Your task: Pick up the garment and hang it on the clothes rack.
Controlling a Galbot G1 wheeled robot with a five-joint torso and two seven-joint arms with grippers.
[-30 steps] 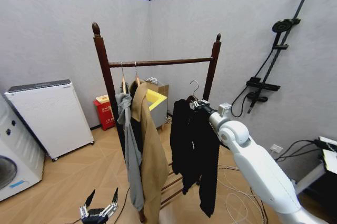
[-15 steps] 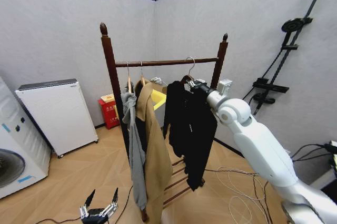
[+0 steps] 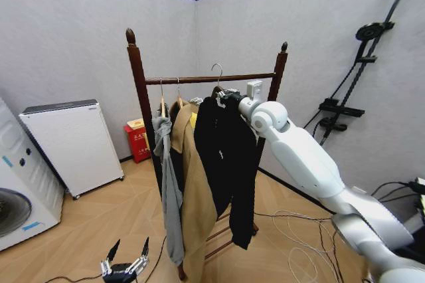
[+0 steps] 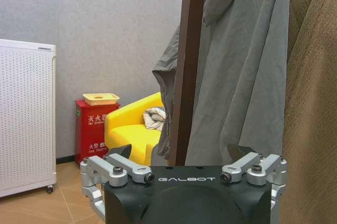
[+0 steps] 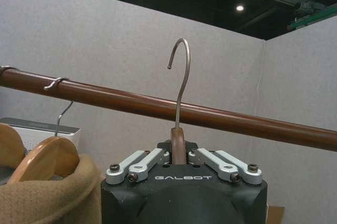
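Our right fingers (image 5: pixel 179 167) pinch the wooden neck of the hanger, just under its metal hook (image 5: pixel 180 71). The hook sticks straight up, at 12 o'clock from the fingers, and its open tip curls toward 9 o'clock in the right wrist view. The bar (image 5: pixel 221 118) of the rack (image 3: pixel 137 90) runs across behind the hook, and the curl of the hook rides above the bar. So the hook is high enough, we think, but it is not over the bar yet.

From the head view, the coat (image 3: pixel 226 157) hangs long and straight down, toward 6 o'clock from our right gripper (image 3: pixel 230 96). It is in the air, just in front of the bar, beside a tan coat (image 3: pixel 196 196) and a grey top (image 3: pixel 167 190) hung on the rack. The right arm is the near one and does all the work.

Our left gripper (image 3: pixel 124 268) waits level with the hanging clothes, at 7 o'clock from the rack, its fingers (image 4: pixel 114 166) spread and holding nothing.

The right wrist view shows the hook against the bar. The head view shows the whole coat.
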